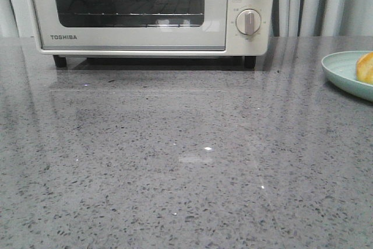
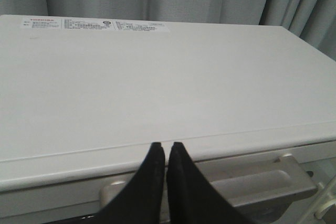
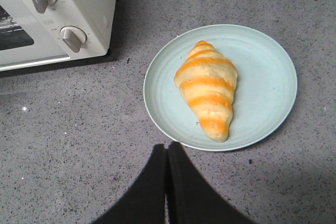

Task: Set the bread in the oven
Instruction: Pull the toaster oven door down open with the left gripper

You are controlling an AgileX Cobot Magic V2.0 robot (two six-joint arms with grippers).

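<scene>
1. In the front view, the cream-white Toshiba toaster oven (image 1: 148, 10) stood at the back of the grey speckled stone counter (image 1: 175, 161), its glass-windowed door up and closed, a wire rack dimly visible behind the glass and two round knobs (image 1: 249, 21) on its right side. At the right edge sat a pale green round plate (image 1: 345, 69) with a sliver of the golden-yellow croissant-shaped bread (image 1: 366, 67) on it, well apart from the oven. Neither arm showed here
2. In the left wrist view, the left gripper (image 2: 166, 153) hung above the oven's flat white top, just over the door's metal handle (image 2: 252, 182); its black fingers (image 2: 152, 182) were pressed together, holding nothing
3. In the right wrist view, the right gripper (image 3: 167, 153) hovered over the counter just beside the plate's rim, its black fingers (image 3: 152, 182) together and empty. The bread lay in the middle of the plate, orange-brown ridges up, near the oven's knob side
</scene>
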